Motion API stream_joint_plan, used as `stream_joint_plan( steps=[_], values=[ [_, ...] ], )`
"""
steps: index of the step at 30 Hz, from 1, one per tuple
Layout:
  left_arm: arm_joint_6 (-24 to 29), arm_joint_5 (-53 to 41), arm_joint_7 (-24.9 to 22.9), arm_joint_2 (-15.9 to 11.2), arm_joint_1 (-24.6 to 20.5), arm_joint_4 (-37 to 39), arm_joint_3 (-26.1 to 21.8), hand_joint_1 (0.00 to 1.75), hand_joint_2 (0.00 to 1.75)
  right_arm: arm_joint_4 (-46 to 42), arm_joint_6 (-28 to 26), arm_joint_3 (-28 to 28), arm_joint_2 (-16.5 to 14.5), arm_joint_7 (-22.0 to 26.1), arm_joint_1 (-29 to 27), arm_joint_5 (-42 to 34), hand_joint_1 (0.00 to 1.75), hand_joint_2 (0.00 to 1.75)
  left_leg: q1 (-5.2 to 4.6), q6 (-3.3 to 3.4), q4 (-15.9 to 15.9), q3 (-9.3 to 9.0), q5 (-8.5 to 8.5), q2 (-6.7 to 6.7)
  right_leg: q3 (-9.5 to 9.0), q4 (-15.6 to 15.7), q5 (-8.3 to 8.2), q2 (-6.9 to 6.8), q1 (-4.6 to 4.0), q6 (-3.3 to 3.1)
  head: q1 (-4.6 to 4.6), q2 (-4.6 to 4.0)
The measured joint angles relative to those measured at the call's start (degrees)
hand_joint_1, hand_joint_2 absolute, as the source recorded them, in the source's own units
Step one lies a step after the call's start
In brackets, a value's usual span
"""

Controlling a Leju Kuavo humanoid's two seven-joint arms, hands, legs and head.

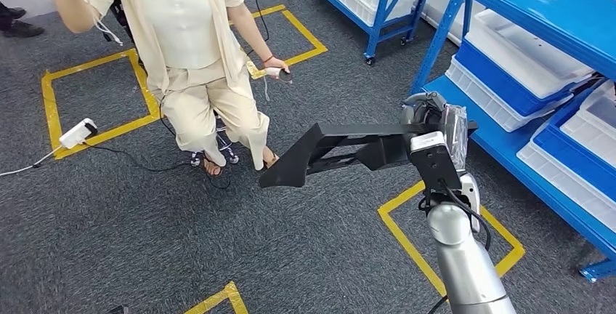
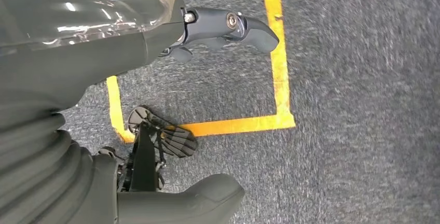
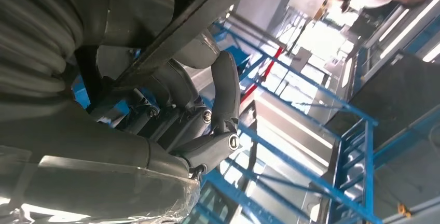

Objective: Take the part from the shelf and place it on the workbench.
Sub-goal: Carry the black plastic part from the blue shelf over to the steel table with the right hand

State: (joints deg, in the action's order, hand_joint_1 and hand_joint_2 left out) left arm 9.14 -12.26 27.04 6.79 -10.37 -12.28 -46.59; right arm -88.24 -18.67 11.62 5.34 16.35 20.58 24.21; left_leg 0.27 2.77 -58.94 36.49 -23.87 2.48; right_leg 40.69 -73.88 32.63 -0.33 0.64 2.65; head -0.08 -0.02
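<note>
At frame centre, head view, right hand (image 1: 428, 136) grips the black part (image 1: 330, 150), held level over grey carpet, left of blue shelf (image 1: 508, 147). Left hand (image 2: 155, 79): fingers apart, nothing held. Person (image 1: 189, 52) upper left.

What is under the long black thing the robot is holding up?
Under the black part, held in the right hand, lies grey carpet with yellow tape. The floor directly beneath the part is hidden by it.
</note>
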Motion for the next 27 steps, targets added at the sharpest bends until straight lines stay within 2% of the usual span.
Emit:
stream_joint_plan(
  steps=[1,3,5,6,7,8,10,11,12,13,14,15,16,18,19,21,23,25,27],
  values=[
    [-0.1,0.3,0.2,0.0,0.3,0.0,-0.2,0.00,1.75,0.6,0.2,0.2,0.0,0.1,0.6,-0.2,1.75,1.75,-0.05,0.01,0.0,-0.01,0.03,0.68,-0.75,1.9,-1.21,0.21,0.00,0.31,0.01,0.00],
    [-0.1,0.8,0.6,0.0,0.9,0.0,-0.7,0.00,1.75,1.6,0.5,0.7,-0.1,0.2,2.1,-0.7,1.75,1.75,-0.15,-0.10,-0.1,0.08,0.13,1.97,-4.03,9.1,-4.30,1.84,0.02,0.71,0.04,0.00],
    [-0.1,1.5,1.1,-0.1,1.3,0.0,-1.2,0.00,1.75,2.7,0.9,1.3,-0.4,0.5,4.0,-1.3,1.75,1.75,-0.32,-0.47,-0.2,0.32,0.25,3.03,-6.47,14.4,-6.04,3.43,-0.08,0.39,-0.03,0.00],
    [-0.1,1.8,1.4,-0.1,1.5,0.0,-1.4,0.00,1.75,3.3,1.2,1.6,-0.5,0.6,4.8,-1.6,1.75,1.75,-0.37,-0.72,-0.2,0.47,0.35,3.51,-6.93,15.3,-6.25,3.62,-0.19,0.08,-0.06,0.00],
    [-0.1,2.0,1.6,-0.1,1.7,0.0,-1.8,0.00,1.75,4.0,1.3,1.9,-0.7,0.9,5.6,-1.9,1.75,1.75,-0.35,-0.98,-0.1,0.58,0.42,4.01,-7.09,15.5,-6.37,3.11,-0.21,-0.22,-0.09,0.00],
    [-0.1,2.3,1.8,-0.2,2.0,0.0,-2.1,0.00,1.75,4.8,1.5,2.3,-0.9,1.1,6.3,-2.2,1.75,1.75,-0.25,-1.21,-0.3,0.73,0.39,4.21,-7.25,15.7,-6.50,2.57,0.18,-0.52,-0.08,0.00],
    [-0.1,2.6,2.1,-0.4,2.6,0.0,-2.8,0.00,1.75,6.2,1.5,3.1,-1.6,1.3,7.7,-2.5,1.75,1.75,-0.19,-1.71,-2.4,1.81,-1.12,2.46,-7.59,16.1,-6.76,1.50,0.77,-1.49,-0.26,0.00],
    [-0.1,2.7,2.2,-0.5,2.8,0.0,-3.0,0.00,1.75,6.8,1.5,3.5,-2.0,1.4,8.4,-2.6,1.75,1.75,-0.06,-1.98,-5.2,3.13,-2.75,0.97,-7.71,16.3,-6.84,0.95,0.94,-2.00,-0.36,0.00],
    [-0.2,2.7,2.3,-0.5,2.9,0.0,-3.3,0.00,1.75,7.3,1.5,3.8,-2.4,1.4,9.0,-2.6,1.75,1.75,0.07,-2.34,-8.9,4.95,-4.66,-0.42,-7.76,16.3,-6.84,0.40,0.71,-2.39,-0.46,0.00],
    [-0.2,2.7,2.3,-0.5,3.0,0.0,-3.5,0.00,1.75,7.8,1.5,4.0,-2.8,1.4,9.4,-2.7,1.75,1.75,0.36,-2.69,-12.7,6.87,-6.33,-1.16,-7.78,16.3,-6.82,-0.22,0.55,-2.65,-0.54,0.00],
    [-0.2,2.7,2.3,-0.5,3.1,0.0,-3.7,0.00,1.75,8.2,1.4,4.3,-3.2,1.4,9.7,-2.7,1.75,1.75,0.70,-3.04,-15.5,8.37,-7.23,-1.54,-7.79,16.3,-6.78,-0.83,0.48,-2.71,-0.52,0.00],
    [-0.2,2.7,2.3,-0.5,3.3,0.0,-3.8,0.00,1.75,8.5,1.3,4.4,-3.5,1.3,9.9,-2.6,1.75,1.75,1.10,-3.43,-16.5,8.94,-7.09,-1.83,-7.79,16.3,-6.71,-1.43,0.48,-2.68,-0.55,0.00],
    [-0.2,2.7,2.3,-0.5,3.4,0.0,-3.9,0.00,1.75,8.9,1.3,4.6,-3.8,1.3,9.9,-2.6,1.75,1.75,1.55,-3.82,-15.1,8.30,-5.94,-2.20,-7.82,16.2,-6.58,-1.98,0.54,-2.54,-0.56,0.00],
    [-0.1,2.7,2.3,-0.5,3.5,0.0,-4.0,0.00,1.75,9.3,1.2,4.7,-4.1,1.3,10.0,-2.6,1.75,1.75,2.41,-4.63,-8.1,4.61,-2.67,-3.93,-7.86,15.9,-6.11,-2.95,0.64,-1.87,-0.60,0.00],
    [-0.1,2.6,2.2,-0.4,3.5,0.0,-4.0,0.00,1.75,9.5,1.1,4.7,-4.1,1.3,10.1,-2.6,1.75,1.75,2.59,-4.74,-4.9,2.86,-1.55,-4.66,-7.74,15.5,-5.74,-3.37,0.47,-1.37,-0.61,0.00],
    [0.0,2.5,2.1,-0.3,3.5,0.0,-4.0,0.00,1.75,9.6,0.9,4.7,-4.0,1.3,10.3,-2.6,1.75,1.75,2.24,-4.27,-2.2,1.40,-1.08,-5.17,-7.75,15.0,-5.21,-4.07,0.01,-0.42,-0.28,0.00],
    [0.1,2.4,1.9,-0.4,3.4,0.0,-4.0,0.00,1.75,9.7,0.7,4.8,-4.0,1.3,10.4,-2.6,1.75,1.75,1.51,-3.12,-2.0,1.34,-1.04,-4.04,-8.06,15.1,-4.95,-4.83,-0.07,0.49,0.07,0.00],
    [0.3,2.4,1.7,-0.5,3.4,0.0,-4.0,0.00,1.75,9.7,0.5,4.8,-3.8,1.3,10.4,-2.7,1.75,1.75,1.22,-2.05,-1.6,1.07,-0.80,-3.13,-7.42,13.4,-3.77,-3.72,0.34,0.98,0.15,0.00],
    [0.5,2.3,1.6,-0.5,3.3,0.0,-4.0,0.00,1.75,9.8,0.3,4.8,-3.5,1.3,10.3,-2.8,1.75,1.75,1.21,-1.26,-1.4,0.91,-0.69,-2.34,-4.58,7.5,-1.09,-1.38,0.65,0.67,0.34,0.00]
  ],
)
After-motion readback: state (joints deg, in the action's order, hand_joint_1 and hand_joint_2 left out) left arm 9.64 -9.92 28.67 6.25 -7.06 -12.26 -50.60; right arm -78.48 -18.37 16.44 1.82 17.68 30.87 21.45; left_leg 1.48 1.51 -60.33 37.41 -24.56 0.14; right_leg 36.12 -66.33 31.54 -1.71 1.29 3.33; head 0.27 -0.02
